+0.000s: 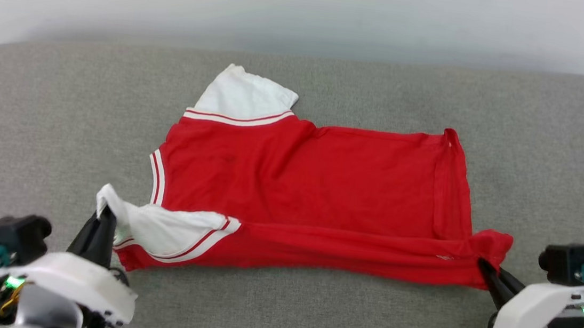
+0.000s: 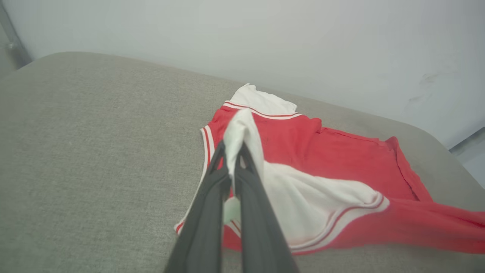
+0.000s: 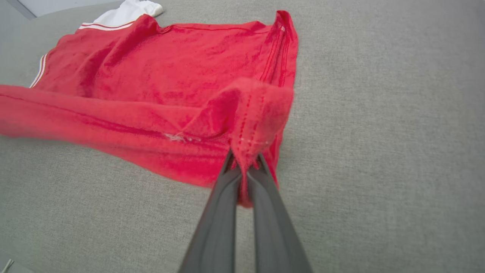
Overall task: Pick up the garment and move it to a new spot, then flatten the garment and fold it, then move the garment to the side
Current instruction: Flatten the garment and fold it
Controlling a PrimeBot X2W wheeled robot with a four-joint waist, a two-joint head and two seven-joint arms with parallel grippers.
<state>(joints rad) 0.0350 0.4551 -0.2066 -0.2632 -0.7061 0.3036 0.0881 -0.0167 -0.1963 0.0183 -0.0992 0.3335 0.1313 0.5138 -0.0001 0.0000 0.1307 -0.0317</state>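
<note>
The garment (image 1: 316, 188), a red T-shirt with white sleeves, lies spread sideways on the grey cushion, its near long edge lifted and pulled taut between both arms. My left gripper (image 1: 106, 214) is shut on the tip of the near white sleeve (image 2: 242, 129), pinched between the dark fingers (image 2: 212, 189). At the lower right my right gripper (image 1: 482, 262) is shut on the near red hem corner (image 3: 257, 113), which bunches above its fingers (image 3: 223, 212). The far white sleeve (image 1: 242, 95) lies flat at the back. The garment (image 3: 170, 60) beyond the pinched corner stays on the cushion.
The grey fabric cushion (image 1: 38, 123) runs wide to both sides and in front of the shirt. A pale wall (image 1: 307, 10) rises right behind its rounded back edge. The cushion's far edge (image 2: 94, 57) curves along that wall.
</note>
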